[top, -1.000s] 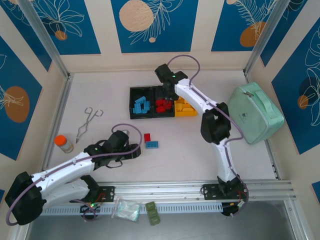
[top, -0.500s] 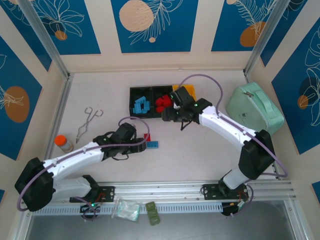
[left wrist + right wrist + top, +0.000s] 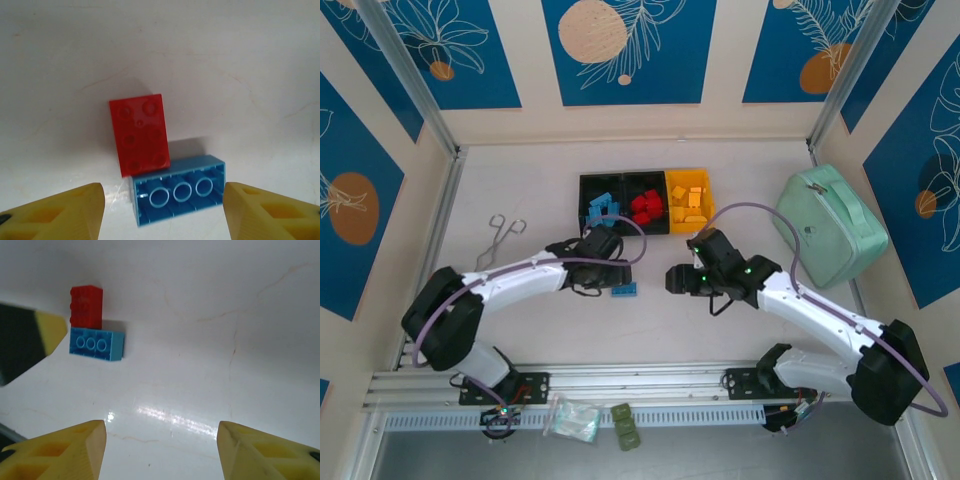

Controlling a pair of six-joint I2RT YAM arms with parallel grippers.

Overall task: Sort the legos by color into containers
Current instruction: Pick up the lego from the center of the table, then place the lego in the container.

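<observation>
Two legos lie touching on the white table: a red brick (image 3: 140, 132) studs up, and a light blue brick (image 3: 180, 192) upside down, hollow underside showing. My left gripper (image 3: 162, 212) hangs open just above the blue brick, one yellow finger (image 3: 75, 212) off each end. From above, the left gripper (image 3: 617, 277) covers the red brick; the blue brick (image 3: 624, 290) peeks out. My right gripper (image 3: 675, 278) is open and empty, facing the red brick (image 3: 86, 306) and blue brick (image 3: 97, 344) from the right. The containers at the back hold blue (image 3: 600, 213), red (image 3: 645, 208) and yellow legos (image 3: 690, 205).
A large mint-green case (image 3: 830, 228) lies at the right. Metal tongs (image 3: 500, 238) rest at the left. A plastic bag (image 3: 570, 418) and olive-green blocks (image 3: 625, 425) sit in front of the arm bases. Bare table lies between the two grippers.
My left gripper has slid right over the two loose bricks. My right arm has pulled back from the bins to the table's middle and now faces the bricks.
</observation>
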